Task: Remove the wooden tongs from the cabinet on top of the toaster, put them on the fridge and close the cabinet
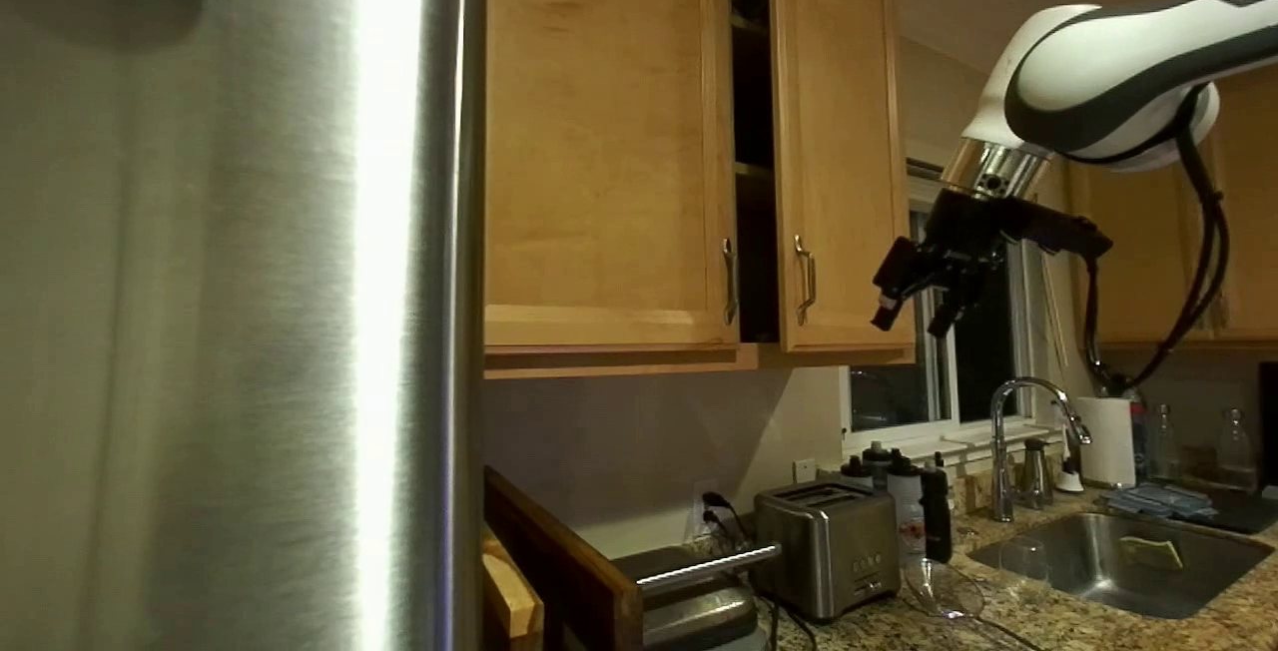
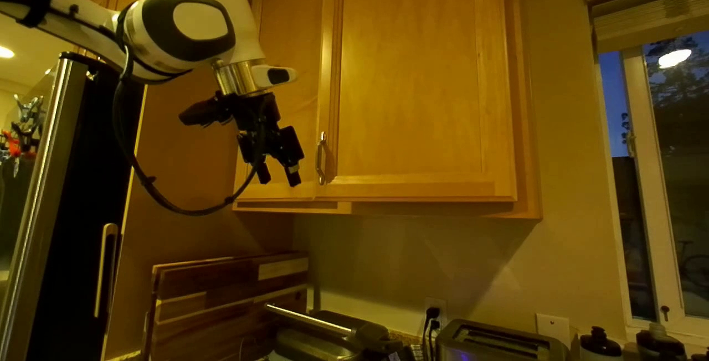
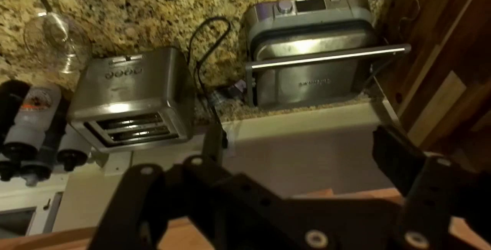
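Observation:
My gripper (image 1: 911,322) hangs in the air in front of the cabinet (image 1: 609,152), fingers pointing down. In the wrist view the gripper (image 3: 298,140) is spread wide with nothing between its fingers. One cabinet door (image 1: 839,132) stands slightly ajar; a dark gap beside it shows shelf edges. In an exterior view its handle (image 2: 320,159) appears just right of the fingers. Below, on the counter, sits the steel toaster (image 3: 132,96). The fridge (image 1: 250,282) fills the left of an exterior view, its top outside that picture. No wooden tongs show; they are hidden or out of view.
A steel countertop grill (image 3: 307,85) with a long bar handle sits near the toaster. Wooden boards (image 2: 221,305) lean upright beside it. Several bottles (image 1: 909,501), a stemmed glass (image 1: 944,586) and the sink (image 1: 1108,571) lie farther along the counter.

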Motion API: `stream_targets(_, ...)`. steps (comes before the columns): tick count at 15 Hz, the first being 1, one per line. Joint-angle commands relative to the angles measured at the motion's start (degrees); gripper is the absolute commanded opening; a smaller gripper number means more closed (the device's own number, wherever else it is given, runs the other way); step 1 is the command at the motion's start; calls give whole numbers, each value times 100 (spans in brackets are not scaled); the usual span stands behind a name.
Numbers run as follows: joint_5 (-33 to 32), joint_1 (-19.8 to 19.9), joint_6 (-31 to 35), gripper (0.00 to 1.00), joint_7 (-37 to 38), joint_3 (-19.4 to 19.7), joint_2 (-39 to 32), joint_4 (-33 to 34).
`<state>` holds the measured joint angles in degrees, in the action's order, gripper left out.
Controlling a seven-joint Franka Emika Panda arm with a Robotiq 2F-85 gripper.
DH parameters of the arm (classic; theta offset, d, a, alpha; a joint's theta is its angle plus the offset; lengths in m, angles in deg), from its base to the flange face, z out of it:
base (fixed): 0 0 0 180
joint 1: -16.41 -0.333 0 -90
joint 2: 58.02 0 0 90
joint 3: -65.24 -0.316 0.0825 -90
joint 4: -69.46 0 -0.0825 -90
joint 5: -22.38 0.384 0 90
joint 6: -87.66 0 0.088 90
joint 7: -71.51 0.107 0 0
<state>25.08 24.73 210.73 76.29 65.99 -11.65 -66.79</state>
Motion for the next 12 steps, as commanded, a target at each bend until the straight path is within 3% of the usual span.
stream_targets(1,-33,-86,962,100,312,-184,-143,-12)
stream_targets(4,-50,-86,1764,100,364,-264,-264,-65)
stream_targets(5,-39,-80,2280,100,235,-138,-1193,449)
stream_targets(12,-15,-135,2941,100,183,3,-2489,1385)
